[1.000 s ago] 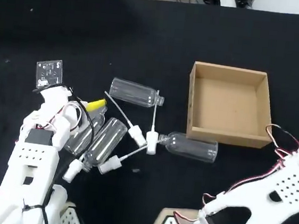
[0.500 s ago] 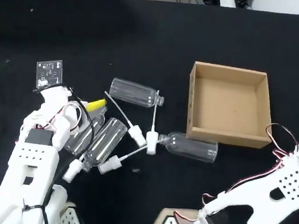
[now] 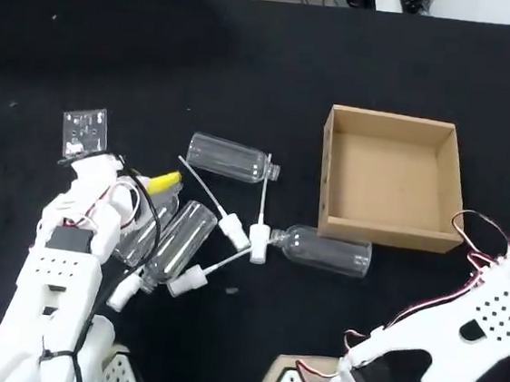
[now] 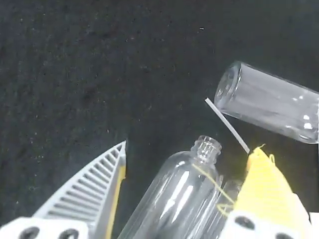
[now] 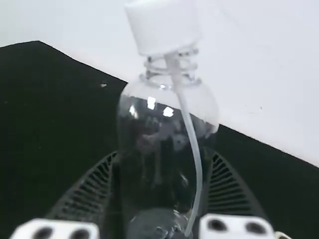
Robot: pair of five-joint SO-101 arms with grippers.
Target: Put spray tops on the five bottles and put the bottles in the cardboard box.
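My left gripper [image 4: 182,191] is open, its grey and yellow fingers on either side of an uncapped clear bottle [image 4: 174,199] lying on the black table. In the high view the same gripper [image 3: 145,199] sits over two bottles lying side by side [image 3: 177,238]. Another uncapped bottle [image 3: 229,157] lies farther back, and one more [image 3: 326,251] lies in front of the cardboard box [image 3: 385,225], a white spray top [image 3: 259,242] at its neck. Loose spray tops [image 3: 233,229] with thin tubes lie between them. My right gripper [image 5: 164,164] is partly open around a bottle [image 5: 164,124] with a spray top [image 5: 162,25] on it.
The cardboard box is open and holds nothing, standing right of the bottles. A small clear plastic plate [image 3: 84,130] sits on the left arm. The right arm [image 3: 458,340] stretches along the table's front right corner. Bare black cloth covers the back of the table.
The right arm has shifted slightly towards the right edge. The left arm has edged a little nearer the front. The bottles and spray tops have stayed in place.
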